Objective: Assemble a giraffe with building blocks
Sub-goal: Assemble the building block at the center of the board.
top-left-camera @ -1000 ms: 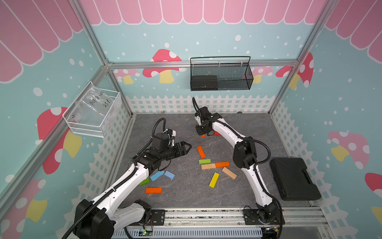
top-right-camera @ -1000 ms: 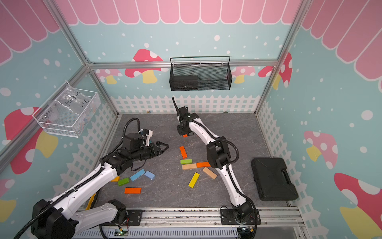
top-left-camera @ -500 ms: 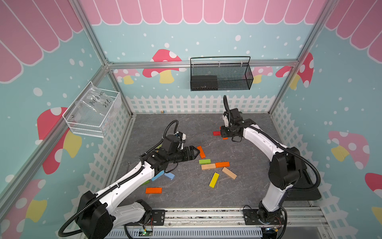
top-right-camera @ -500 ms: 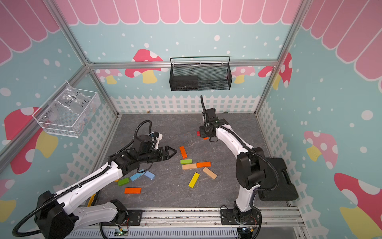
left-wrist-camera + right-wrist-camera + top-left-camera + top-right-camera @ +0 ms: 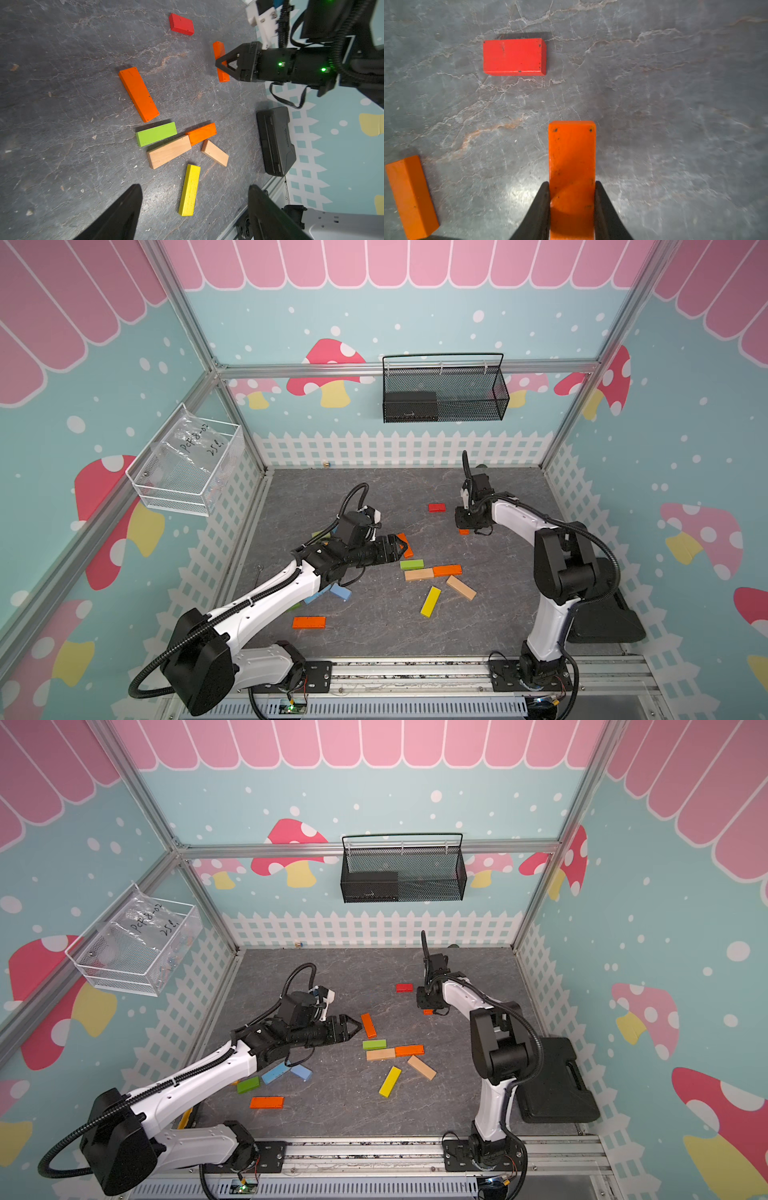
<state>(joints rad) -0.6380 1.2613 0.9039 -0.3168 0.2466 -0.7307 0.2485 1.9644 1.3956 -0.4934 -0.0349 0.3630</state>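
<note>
**Grey bench (image 5: 399, 489): station condition**

Stone-patterned, level, bounded by a white picket border (image 5: 399, 448) and mushroom-print walls (image 5: 415, 323). Black wire basket (image 5: 401, 873) on the rear wall, white mesh basket (image 5: 133, 957) on the left wall, black case (image 5: 557, 1085) flat along the right edge.

Right gripper (image 5: 572, 182): toward the rear right corner, pointed down, clenched on an orange block (image 5: 572, 149) pinned between both fingers (image 5: 539, 218). Block low over the surface; contact with the bench not determinable. In both top views, only a small orange corner showing below the jaws.

Red block (image 5: 436, 507): flat, near the right gripper on the side toward the left edge, apart from it.

Left gripper (image 5: 357, 1028): over the middle of the bench, released, fingers (image 5: 124, 209) spread wide in the left wrist view, nothing between them. Tip just beside a long orange block (image 5: 368, 1025) lying flat.

Centre group, on the front-edge side of the long orange block: green block (image 5: 374, 1044) flat; tan block (image 5: 380, 1054) just beside it; short orange block (image 5: 409, 1050) end-on against the tan block; second tan block (image 5: 422, 1067) angled, close to the short orange one; yellow block (image 5: 390, 1081) angled, apart, nearest the front edge.

Left side, partly under the left arm (image 5: 199, 1081): blue block (image 5: 275, 1074) and second blue block (image 5: 301, 1072) close together, second green block (image 5: 248, 1085) toward the left edge, front orange block (image 5: 266, 1102) flat, nearer the front edge
</note>
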